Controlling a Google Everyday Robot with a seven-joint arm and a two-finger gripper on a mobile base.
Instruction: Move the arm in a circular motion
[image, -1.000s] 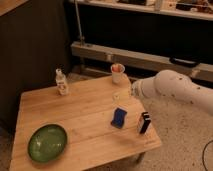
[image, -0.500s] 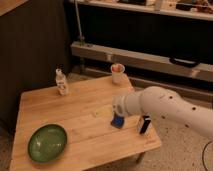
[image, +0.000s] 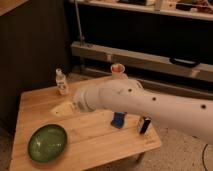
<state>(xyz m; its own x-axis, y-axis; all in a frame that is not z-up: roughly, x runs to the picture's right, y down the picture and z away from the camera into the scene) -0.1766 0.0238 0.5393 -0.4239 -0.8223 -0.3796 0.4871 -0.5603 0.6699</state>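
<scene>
At the lower left of the frame, a green bowl (image: 47, 142) sits on the wooden table (image: 95, 147), near its front left corner. Above it, toward the table's back left edge, a small clear bottle (image: 61, 82) stands upright.

Just below and right of the bottle, the hand (image: 62, 108) shows as a flat tan wedge over the left half of the tabletop. I cannot tell whether it touches the wood or how far open it is. No object shows in its hold.

From the hand, the arm (image: 130, 100) runs rightward across the middle of the frame. It is thick, white and rounded, dotted with small dark holes, and it leaves the picture at the right edge. It crosses above the middle of the table.

Behind the arm, at the table's back edge in the upper centre, stands a pale cup (image: 117, 71) with something reddish at its top. Under the arm, a blue object (image: 118, 120) stands on the table, its top hidden by the arm. Just right of it, near the table's right edge, is a dark object (image: 144, 125).
</scene>
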